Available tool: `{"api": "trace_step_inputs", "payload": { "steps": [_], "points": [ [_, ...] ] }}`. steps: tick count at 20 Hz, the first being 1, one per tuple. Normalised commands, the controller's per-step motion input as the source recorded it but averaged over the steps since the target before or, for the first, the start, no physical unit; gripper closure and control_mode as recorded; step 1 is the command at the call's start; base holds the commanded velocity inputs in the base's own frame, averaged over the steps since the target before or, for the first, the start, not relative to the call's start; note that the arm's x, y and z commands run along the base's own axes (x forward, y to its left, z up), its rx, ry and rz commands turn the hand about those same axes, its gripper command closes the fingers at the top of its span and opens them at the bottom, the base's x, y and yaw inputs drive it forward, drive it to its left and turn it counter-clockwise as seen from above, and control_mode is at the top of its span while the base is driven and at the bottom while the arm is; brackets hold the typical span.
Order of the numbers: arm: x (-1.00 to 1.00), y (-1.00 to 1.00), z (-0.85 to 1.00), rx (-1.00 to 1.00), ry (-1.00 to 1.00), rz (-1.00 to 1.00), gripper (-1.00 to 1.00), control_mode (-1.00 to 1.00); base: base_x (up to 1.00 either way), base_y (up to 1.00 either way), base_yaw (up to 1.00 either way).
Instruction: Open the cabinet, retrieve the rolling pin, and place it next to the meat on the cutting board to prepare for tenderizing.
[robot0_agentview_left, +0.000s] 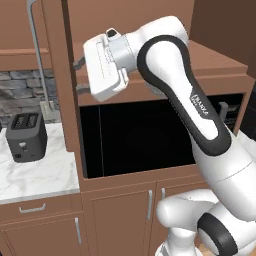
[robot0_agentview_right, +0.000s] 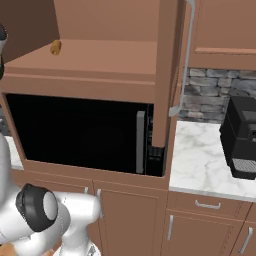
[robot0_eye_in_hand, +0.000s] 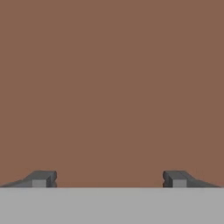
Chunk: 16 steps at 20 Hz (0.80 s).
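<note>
Cabinet (robot0_agentview_left: 60, 75) door stands open at the left of the left base view, gripper (robot0_agentview_left: 79, 76) spread wide and empty beside it. I'd swing in slowly — what's probably the rolling pin (robot0_agentview_right: 55, 47) sits upper left on the shelf, and the right base view alone gives its position.

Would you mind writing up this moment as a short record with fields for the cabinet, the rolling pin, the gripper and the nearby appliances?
cabinet: door swung open, seen edge-on, with long silver handle
rolling pin: small tan piece lying on the cabinet shelf, far back
gripper: open, empty, beside the cabinet's left side wall; fingertips spread wide, facing plain brown wood
below shelf: black microwave
counter: toaster on white marble; black coffee machine
</note>
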Motion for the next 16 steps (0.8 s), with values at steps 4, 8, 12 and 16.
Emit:
{"api": "trace_step_inputs", "payload": {
  "steps": [4, 8, 12, 16],
  "points": [
    [0.00, -0.13, -0.13, 0.00, 0.00, -0.02, -1.00, -1.00, 0.00, 0.00, 0.00],
    [-0.16, -0.48, -0.12, 0.00, -0.05, -0.21, -1.00, -1.00, 0.00, 0.00, 0.00],
    [-0.11, -0.55, -0.13, 0.00, -0.04, -0.31, -1.00, -1.00, 0.00, 0.00, 0.00],
    [-0.06, -0.48, -0.08, 0.00, 0.00, -0.41, -1.00, -1.00, 0.00, 0.00, 0.00]
  ]
}}
